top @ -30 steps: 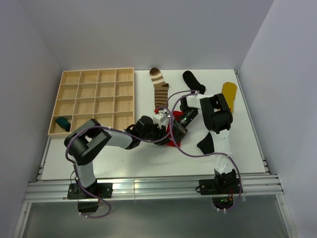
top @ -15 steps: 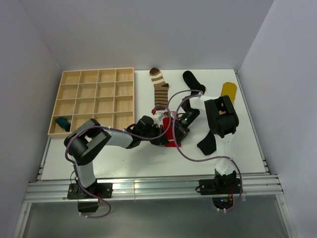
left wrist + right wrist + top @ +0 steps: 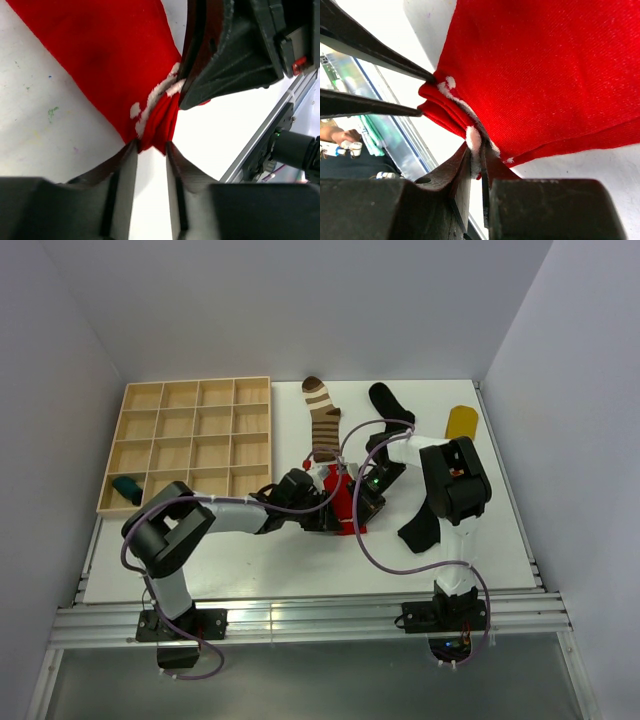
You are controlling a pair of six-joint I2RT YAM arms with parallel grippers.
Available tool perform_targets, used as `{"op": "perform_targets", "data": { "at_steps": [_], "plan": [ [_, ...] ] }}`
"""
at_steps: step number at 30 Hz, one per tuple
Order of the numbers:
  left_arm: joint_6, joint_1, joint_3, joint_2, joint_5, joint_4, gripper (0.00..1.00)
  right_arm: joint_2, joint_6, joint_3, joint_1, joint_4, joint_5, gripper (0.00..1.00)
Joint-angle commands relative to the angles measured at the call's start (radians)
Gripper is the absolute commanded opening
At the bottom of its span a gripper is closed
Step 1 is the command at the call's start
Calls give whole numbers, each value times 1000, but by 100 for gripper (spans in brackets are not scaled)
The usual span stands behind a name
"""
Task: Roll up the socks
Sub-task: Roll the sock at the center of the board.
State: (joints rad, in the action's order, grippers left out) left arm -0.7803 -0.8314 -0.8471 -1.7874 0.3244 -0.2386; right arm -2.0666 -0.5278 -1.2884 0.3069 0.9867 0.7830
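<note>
The red sock (image 3: 344,498) with white patches lies at the table's middle, folded over itself. My left gripper (image 3: 322,512) reaches its folded end from the left; the left wrist view shows the fingertips (image 3: 131,150) parted at the bunched red edge (image 3: 155,125). My right gripper (image 3: 362,498) grips it from the right, shut on the white-trimmed edge (image 3: 476,142) of the red sock (image 3: 545,75). A brown-cream striped sock (image 3: 322,422), a black sock (image 3: 388,402) and a yellow sock (image 3: 461,422) lie flat behind. Another black sock (image 3: 418,525) lies under the right arm.
A wooden compartment tray (image 3: 190,438) stands at the back left, with a rolled dark teal sock (image 3: 127,489) in its near-left compartment. The table's front edge and metal rail (image 3: 300,615) run just below the arms. White walls close in on both sides.
Both grippers have stayed on the red sock. The right arm's elbow has swung to the right.
</note>
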Motion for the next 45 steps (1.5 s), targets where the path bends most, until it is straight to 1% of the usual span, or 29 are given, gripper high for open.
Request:
{"op": "perform_targets", "data": {
  "at_steps": [1, 3, 9, 13, 21, 28, 34, 39, 44, 45],
  "plan": [
    [56, -5, -17, 52, -7, 35, 36, -18, -26, -28, -11, -60, -113, 14],
    [84, -6, -12, 54, -8, 22, 38, -27, -31, -41, -11, -36, -105, 14],
    [130, -5, 31, 91, -19, -86, 42, -44, -37, -60, -8, -7, -105, 14],
    [185, -6, 39, 105, -68, -133, 46, -72, -50, -86, -6, 29, -88, 14],
    [288, -25, -9, 37, -85, -176, 47, -116, -66, -135, -6, 82, -61, 14],
    [352, -37, 2, 3, -76, -212, 47, -132, -64, -143, -5, 90, -59, 14],
    [360, -43, 13, -26, -99, -226, 46, -139, -67, -147, -6, 98, -51, 14],
    [340, -43, -17, -63, -131, -186, 44, -129, -64, -132, -5, 86, -59, 14],
    [290, -43, -15, -64, -119, -166, 37, -99, -54, -98, -3, 55, -76, 14],
    [279, -43, -14, -63, -116, -160, 32, -95, -55, -95, -5, 53, -76, 14]
  ]
}}
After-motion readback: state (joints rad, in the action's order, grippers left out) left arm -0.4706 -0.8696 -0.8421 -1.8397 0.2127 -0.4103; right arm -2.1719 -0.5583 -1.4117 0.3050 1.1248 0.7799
